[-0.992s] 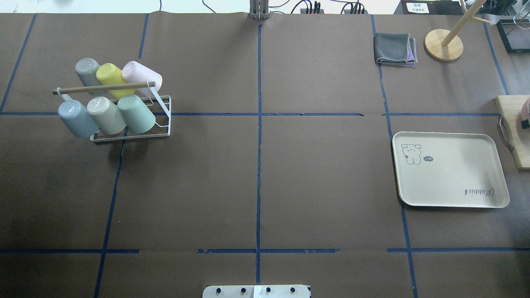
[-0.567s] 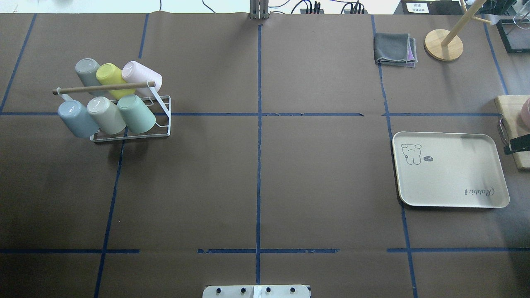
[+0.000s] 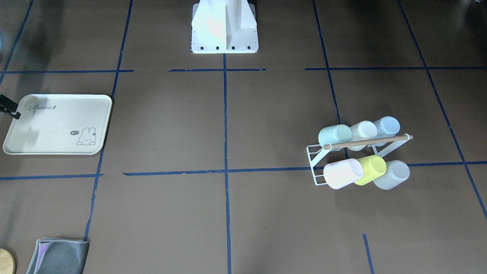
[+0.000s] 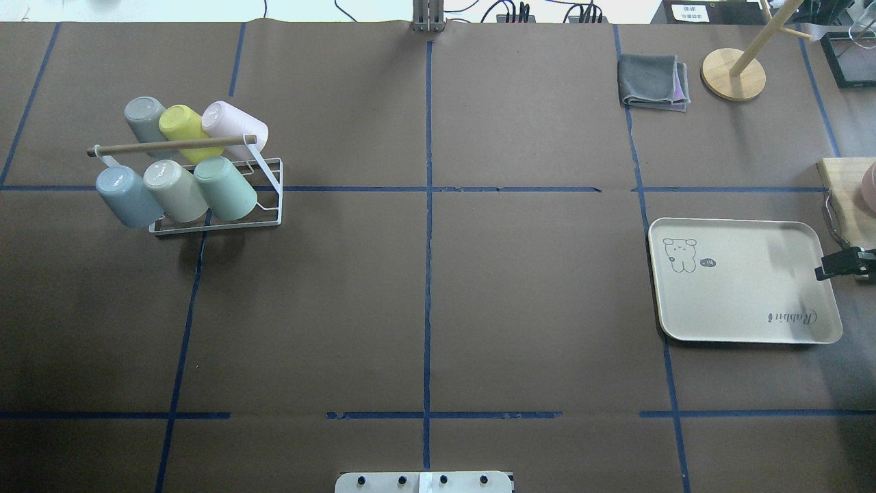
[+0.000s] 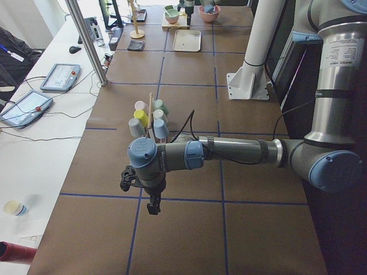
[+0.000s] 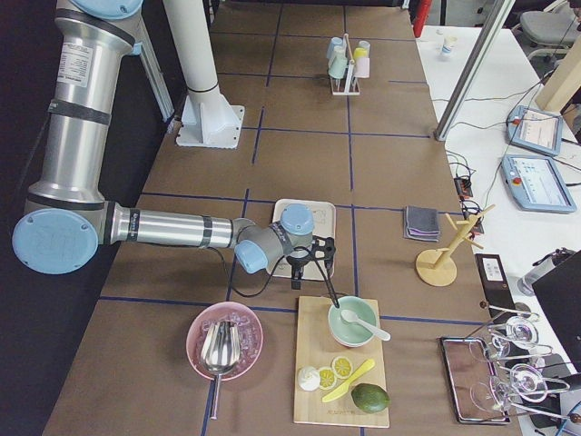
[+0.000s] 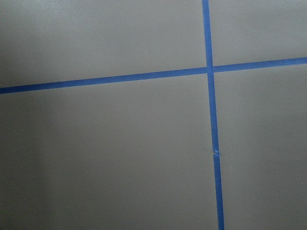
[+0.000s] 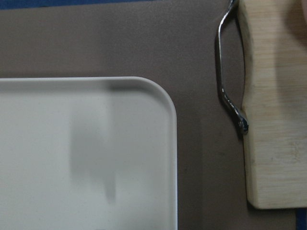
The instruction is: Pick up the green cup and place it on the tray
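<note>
The green cup (image 4: 224, 188) is pale mint and lies tilted on the white wire rack (image 4: 171, 144) at the far left, bottom towards me; it also shows in the front view (image 3: 335, 136). The cream tray (image 4: 742, 281) with "Rabbit" script lies empty at the right, and its corner fills the right wrist view (image 8: 72, 158). My right gripper (image 4: 831, 267) hangs at the tray's right edge, only a dark tip showing; I cannot tell if it is open or shut. My left gripper (image 5: 152, 206) shows only in the left side view, over bare table, far from the rack; I cannot tell its state.
The rack also holds a yellow-green cup (image 4: 179, 124), a pale blue cup (image 4: 126, 195) and others. A wooden board (image 4: 845, 205) with a metal handle (image 8: 228, 96) beside it lies right of the tray. A grey cloth (image 4: 651, 81) and a wooden stand (image 4: 732, 74) are at the far right.
My right gripper's dark tip has moved nearer to me along the table's right edge, from the wooden board to the tray's right rim. The cups and the tray have not moved.
</note>
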Motion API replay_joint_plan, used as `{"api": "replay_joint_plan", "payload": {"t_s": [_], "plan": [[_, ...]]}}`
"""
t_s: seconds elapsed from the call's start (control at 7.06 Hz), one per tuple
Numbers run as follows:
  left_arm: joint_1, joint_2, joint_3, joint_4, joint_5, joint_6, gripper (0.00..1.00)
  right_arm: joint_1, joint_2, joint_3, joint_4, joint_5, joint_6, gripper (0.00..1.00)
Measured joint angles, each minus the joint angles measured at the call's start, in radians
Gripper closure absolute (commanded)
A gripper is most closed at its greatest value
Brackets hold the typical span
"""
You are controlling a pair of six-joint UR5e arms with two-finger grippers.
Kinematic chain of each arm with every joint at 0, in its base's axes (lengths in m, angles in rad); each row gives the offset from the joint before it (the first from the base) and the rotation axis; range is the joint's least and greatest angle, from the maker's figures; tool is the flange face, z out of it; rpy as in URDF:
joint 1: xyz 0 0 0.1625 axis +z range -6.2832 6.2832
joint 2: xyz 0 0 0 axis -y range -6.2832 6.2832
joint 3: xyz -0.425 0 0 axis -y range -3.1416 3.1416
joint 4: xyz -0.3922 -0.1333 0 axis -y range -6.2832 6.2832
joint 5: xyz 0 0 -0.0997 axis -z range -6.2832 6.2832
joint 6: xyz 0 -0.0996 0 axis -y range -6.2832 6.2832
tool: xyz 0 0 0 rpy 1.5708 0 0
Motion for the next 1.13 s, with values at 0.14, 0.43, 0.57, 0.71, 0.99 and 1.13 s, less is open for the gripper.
{"api": "replay_joint_plan", "payload": {"t_s": [0.14,0.43,0.57,0.71,0.99,1.13], "plan": [[0.000,-0.001,0.000,0.000,0.000,0.000,0.00,-0.017,0.002,-0.010,0.000,-0.001,0.000,0.01],[0.000,-0.002,0.000,-0.002,0.000,0.000,0.00,-0.041,0.003,-0.031,0.001,0.000,-0.001,0.10],[0.001,-0.002,0.001,-0.007,0.000,0.000,0.00,-0.045,0.004,-0.041,0.001,0.001,-0.001,0.18],[0.001,-0.002,0.001,-0.012,0.000,0.000,0.00,-0.047,0.004,-0.050,0.002,0.002,-0.001,0.29],[0.001,-0.004,0.001,-0.015,0.000,0.000,0.00,-0.048,0.004,-0.062,0.003,0.003,-0.001,0.74],[0.001,-0.007,0.001,-0.015,0.000,0.000,0.00,-0.048,0.004,-0.063,0.004,0.004,-0.001,0.91]]}}
